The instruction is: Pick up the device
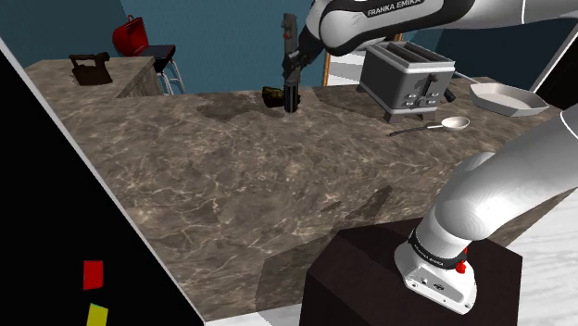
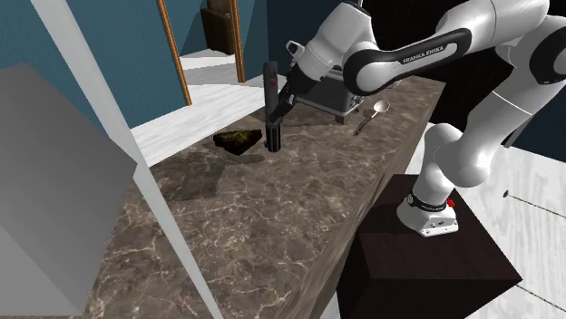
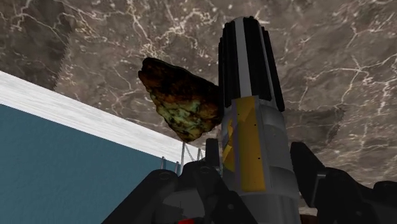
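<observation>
**Black fingers [image 3: 306, 170] clasp the device, left of the toaster**

Your all-black two-finger pincer [image 3: 254, 154] [image 1: 291, 79] [image 2: 275, 116] is clenched on the device [image 3: 248, 76] [image 1: 293, 100] [image 2: 275, 138]. It is a long cylinder with a ribbed black end and a grey body with a yellow stripe. The wrist view has it wedged between the two fingers and running out past them. From both outside cameras it hangs roughly upright. You cannot tell whether its lower end touches the brown veined marble counter [image 1: 278, 194] [image 2: 272, 217].

Take the boxy silver two-slot toaster [image 1: 408, 79] as your mark. The device sits to its left in the shoulder view, well apart from it. A lumpy dark brown-and-green chunk [image 3: 181, 105] [image 1: 271, 95] [image 2: 238, 140] lies on the counter just beside the device, on the side away from the toaster.

A pale metal spoon [image 1: 437, 124] [image 2: 374, 112] rests close in front of the toaster, towards the dark box stand [image 1: 361, 269] [image 2: 435, 267]. A shallow white dish [image 1: 505, 98] lies to the toaster's right. Far to its left you have an old dark flat iron [image 1: 90, 68] and a chair with a red back [image 1: 130, 37].
</observation>
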